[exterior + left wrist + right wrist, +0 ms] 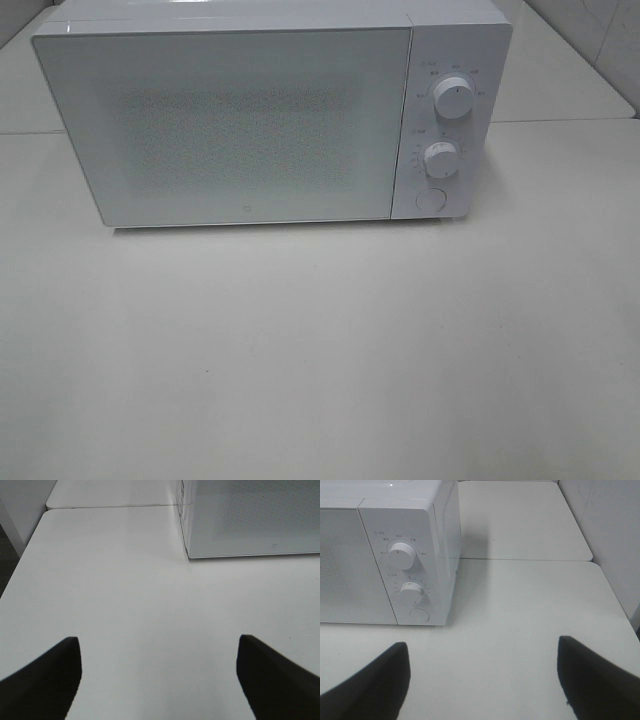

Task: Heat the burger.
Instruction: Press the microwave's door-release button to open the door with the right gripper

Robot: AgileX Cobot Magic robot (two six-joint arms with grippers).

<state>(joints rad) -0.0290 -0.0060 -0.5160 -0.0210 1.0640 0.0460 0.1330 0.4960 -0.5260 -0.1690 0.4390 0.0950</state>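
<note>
The left end effector (157, 640) and right end effector (482, 642) are held open and empty, back from the closed microwave (270, 120), probably for door clearance.

Looked down on from high in front: white box-shaped microwave (250, 120) on pale matte tabletop (300, 380). From the left wrist, low, facing the door (250, 520) at its left corner; from the right wrist, facing the dial panel (407, 570). Shared throughout: microwave front, tabletop.

Microwave (270, 120): fine printed markings ring the upper knob (454, 100) and lower knob (440, 157), too small to read. A tiny emblem (248, 212) low on the door (230, 130) is equally illegible.
</note>
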